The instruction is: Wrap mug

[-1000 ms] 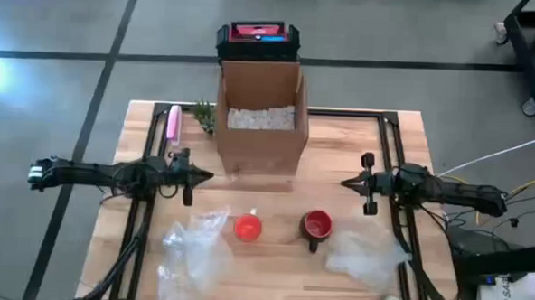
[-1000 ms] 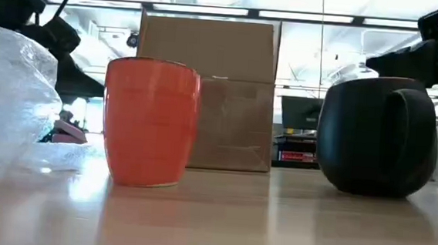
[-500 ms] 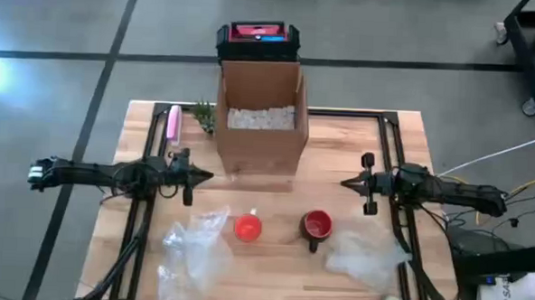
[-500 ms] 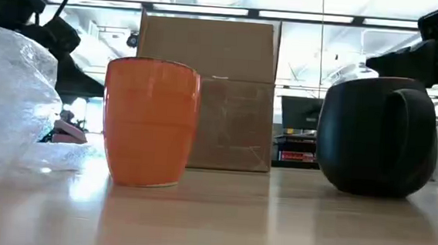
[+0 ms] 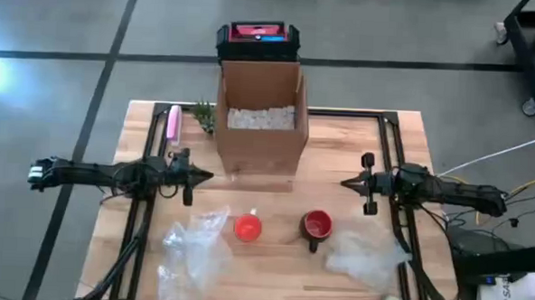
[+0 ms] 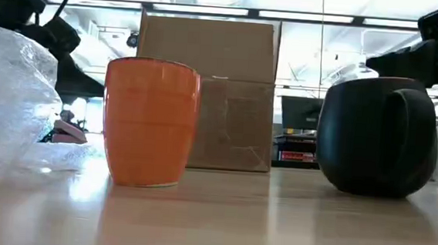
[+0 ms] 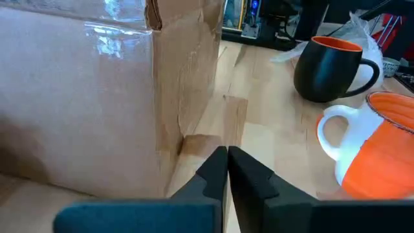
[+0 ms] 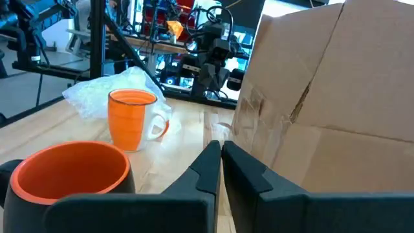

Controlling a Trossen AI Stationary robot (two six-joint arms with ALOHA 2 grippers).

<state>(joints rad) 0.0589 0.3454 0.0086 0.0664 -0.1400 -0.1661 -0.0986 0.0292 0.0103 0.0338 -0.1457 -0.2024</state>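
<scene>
On the wooden worktop (image 5: 349,140) a black mug with an orange-red interior (image 5: 316,226) was seen standing upright near the front edge, its handle turned toward the front. Just beside it, on the left arm's side, an orange mug with a white handle (image 5: 248,228) was set upright, the two standing apart. A crumpled sheet of clear bubble wrap (image 5: 194,247) was laid beside the orange mug, and a second sheet of bubble wrap (image 5: 364,258) was spread close to the black mug on the right arm's side. An open cardboard box holding white packing fill (image 5: 261,118) was placed at the back centre.

The left pincer (image 5: 206,175) was held above the worktop beside the box's front left corner, its fingers pressed together and holding nothing. The right pincer (image 5: 347,182) was held opposite, near the box's front right corner, likewise pressed together and empty. Both were kept well apart from the mugs.
</scene>
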